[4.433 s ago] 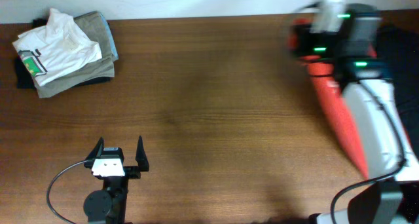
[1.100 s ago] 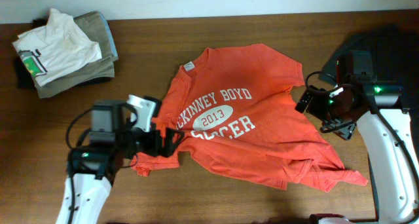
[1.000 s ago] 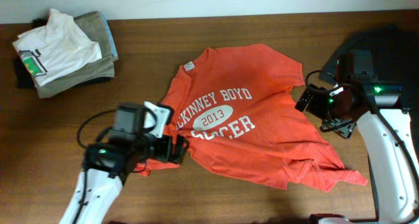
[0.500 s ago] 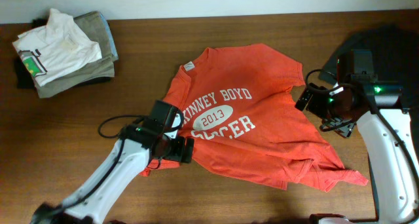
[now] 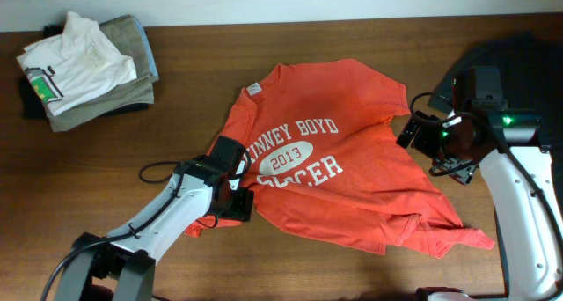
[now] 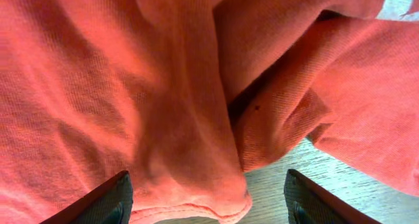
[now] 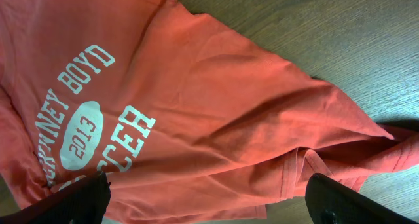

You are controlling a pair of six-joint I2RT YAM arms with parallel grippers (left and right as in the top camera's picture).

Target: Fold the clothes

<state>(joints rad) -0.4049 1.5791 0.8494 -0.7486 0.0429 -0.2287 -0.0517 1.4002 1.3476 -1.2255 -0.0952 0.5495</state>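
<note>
Resting at the upper left of the overhead frame, a white shirt [image 5: 75, 63] with a green mark is seen on top of a khaki-grey folded garment [image 5: 132, 94]. This pile is well apart from everything else on the wooden table [image 5: 106, 178].

Left of centre, the left gripper [image 5: 237, 198] is set down at the left edge of the orange-red T-shirt [image 5: 343, 195], beside a crumpled sleeve. In the left wrist view its fingers [image 6: 111, 199] are shown apart, one at each lower corner. A bunched fold of the fabric lies between them, and no clamping on the cloth is seen. A strip of table is visible under the hem at the lower right of that view.

The T-shirt is spread across the middle of the table with its collar toward the upper left. White lettering including "BOYD" and "2013" is turned upward, and the cloth is bunched at the lower right corner.

At the right of the frame, the right gripper [image 5: 407, 135] is held at the shirt's right edge. In the right wrist view its fingers [image 7: 72, 201] are spread wide above the cloth, with nothing gripped.
</note>
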